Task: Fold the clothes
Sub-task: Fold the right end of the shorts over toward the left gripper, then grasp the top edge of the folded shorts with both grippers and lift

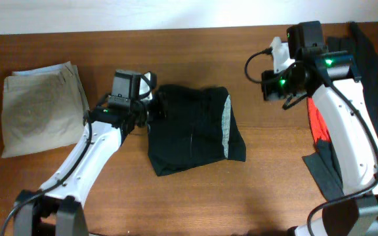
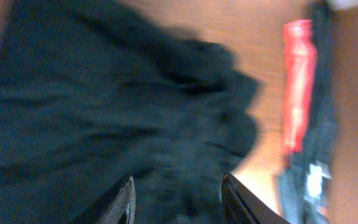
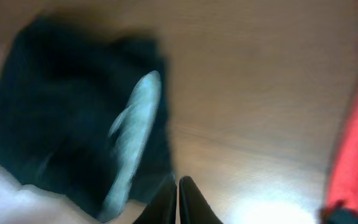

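Jaws of the left gripper (image 2: 178, 182) stood apart at the crumpled left edge of the black garment (image 1: 192, 131); the right gripper (image 3: 178, 198) had its pair pressed together, off to the right. That garment lay mid-way along the table (image 1: 261, 190), grey lining (image 1: 226, 123) showing, with a folded khaki piece (image 1: 41, 105) far left.

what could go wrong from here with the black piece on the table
1. The left gripper sits open at the bunched left edge of the black garment; closing there may catch several layers and spoil the fold.
2. The right gripper is shut and off the cloth, so nothing pins it; a pull could drag the whole piece.
3. Pale lining shows along the right edge, so the fold may finish uneven.
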`<state>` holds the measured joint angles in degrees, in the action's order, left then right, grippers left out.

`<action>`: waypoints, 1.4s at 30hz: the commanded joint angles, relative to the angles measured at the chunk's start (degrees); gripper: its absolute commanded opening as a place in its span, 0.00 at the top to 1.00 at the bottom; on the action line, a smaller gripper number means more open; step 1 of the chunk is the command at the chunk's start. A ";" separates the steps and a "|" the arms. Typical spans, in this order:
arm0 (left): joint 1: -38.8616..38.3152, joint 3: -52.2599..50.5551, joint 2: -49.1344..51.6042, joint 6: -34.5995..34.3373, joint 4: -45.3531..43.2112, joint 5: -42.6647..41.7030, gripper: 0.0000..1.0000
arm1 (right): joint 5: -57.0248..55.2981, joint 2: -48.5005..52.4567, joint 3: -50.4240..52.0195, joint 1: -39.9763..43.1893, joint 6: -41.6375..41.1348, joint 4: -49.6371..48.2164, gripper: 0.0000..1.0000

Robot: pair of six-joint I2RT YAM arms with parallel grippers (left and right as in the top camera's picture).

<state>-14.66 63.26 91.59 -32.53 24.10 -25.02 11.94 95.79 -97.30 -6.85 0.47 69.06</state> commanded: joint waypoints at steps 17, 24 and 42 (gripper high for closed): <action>0.04 -0.22 9.22 2.64 8.41 9.31 0.56 | 26.67 3.96 32.26 -11.89 6.82 -13.68 0.96; 0.04 -0.22 9.22 2.67 8.92 4.22 0.53 | -24.15 3.96 32.52 -6.56 -20.90 -16.41 0.93; -5.03 -0.22 21.97 6.95 -5.49 9.31 0.83 | -6.19 -1.05 30.18 -6.60 -18.73 -11.63 0.64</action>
<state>-17.91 63.35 112.40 -27.31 8.73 -11.66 3.62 92.88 -69.52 -13.37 -18.81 57.25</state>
